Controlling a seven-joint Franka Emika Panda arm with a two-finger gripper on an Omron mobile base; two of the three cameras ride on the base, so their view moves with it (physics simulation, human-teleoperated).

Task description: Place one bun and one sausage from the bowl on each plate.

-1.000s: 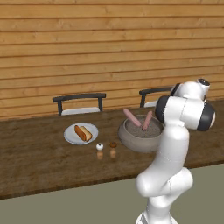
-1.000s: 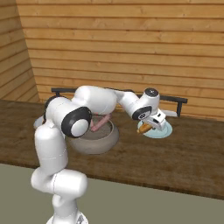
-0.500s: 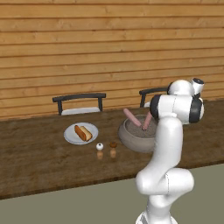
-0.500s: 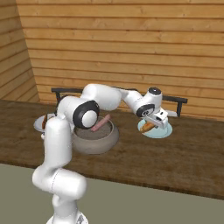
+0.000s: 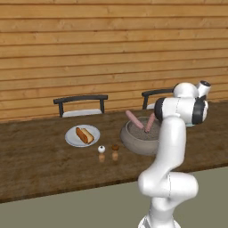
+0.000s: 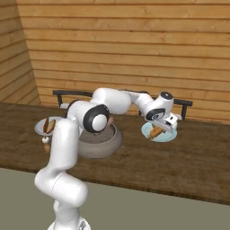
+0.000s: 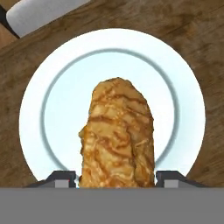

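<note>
Bun sits over the blue-green plate, at 6 o'clock of its well, between parted fingers; grip unclear. Risk: sticking to a pad, dragging off onto tabletop.

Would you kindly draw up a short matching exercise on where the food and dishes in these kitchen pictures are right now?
Things:
1. bun
2. two sausages
3. shakers
4. pale grey plate

Places or states:
A. standing on the table between plate and bowl
B. over the blue-green plate, between the fingertips of the gripper
C. already carrying a bun but no sausage
D. leaning up out of the bowl

Pairs: 1-B, 2-D, 3-A, 4-C
</note>
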